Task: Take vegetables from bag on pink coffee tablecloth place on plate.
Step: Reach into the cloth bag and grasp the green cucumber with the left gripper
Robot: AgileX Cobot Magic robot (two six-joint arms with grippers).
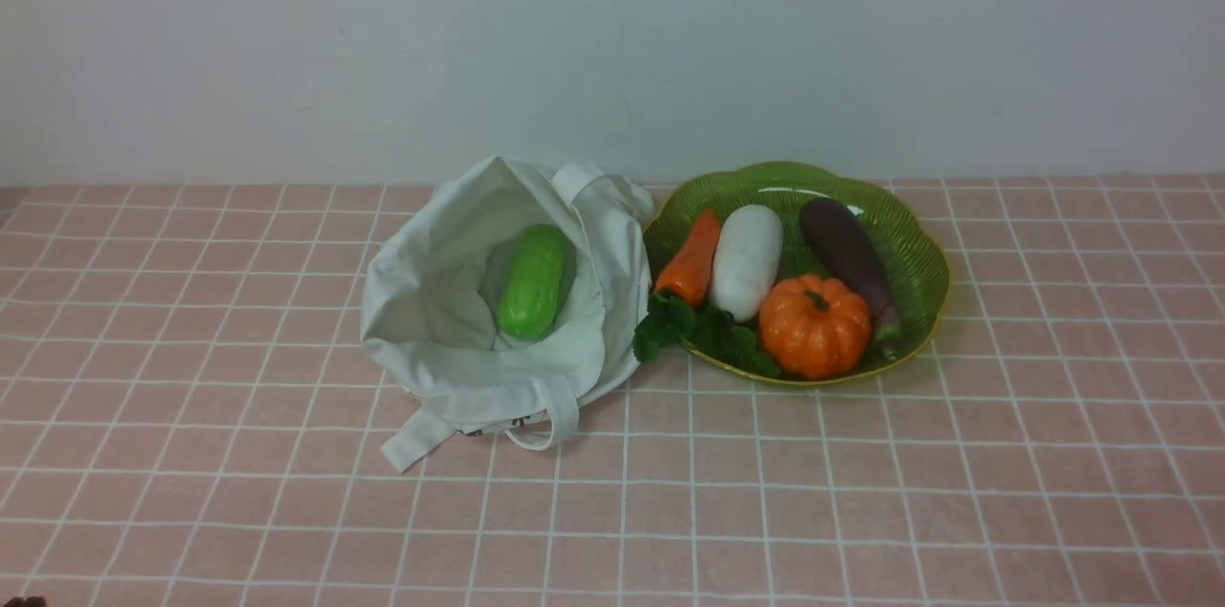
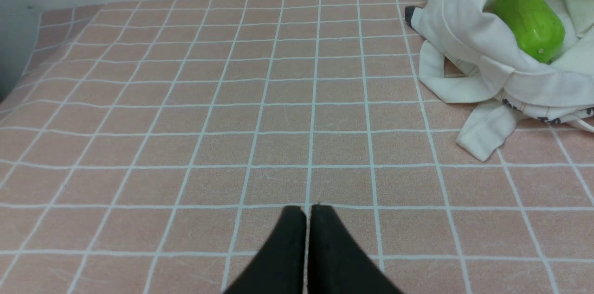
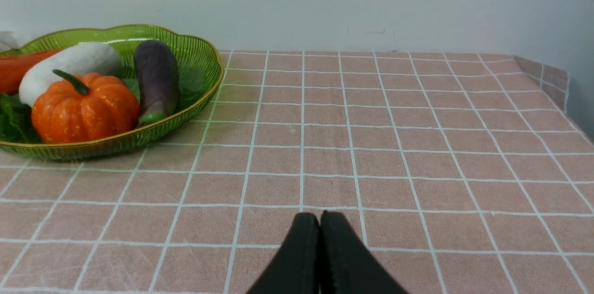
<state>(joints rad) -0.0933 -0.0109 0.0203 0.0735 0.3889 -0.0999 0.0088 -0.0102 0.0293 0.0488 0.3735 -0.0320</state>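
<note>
A bright green ridged vegetable (image 1: 532, 281) lies inside the open off-white bag (image 1: 450, 339) on the pink coffee tablecloth (image 1: 861, 492). To the bag's right stands the translucent green plate (image 1: 914, 243). The left wrist view shows the same vegetable (image 2: 529, 22) in the bag (image 2: 468, 48), well away from my left gripper (image 2: 306, 213), whose black fingers are pressed together over bare cloth, holding nothing. My right gripper (image 3: 319, 219) is likewise shut and empty, low over the cloth, apart from the plate (image 3: 204, 69). Neither gripper shows in the front view.
On the plate lie an orange pumpkin (image 1: 814, 326), a white radish (image 1: 746, 260), a purple eggplant (image 1: 847, 253), an orange carrot (image 1: 691, 260) and green leaves (image 1: 703, 331). A pale wall (image 1: 612, 42) backs the table. The cloth's right edge drops off (image 3: 564, 87).
</note>
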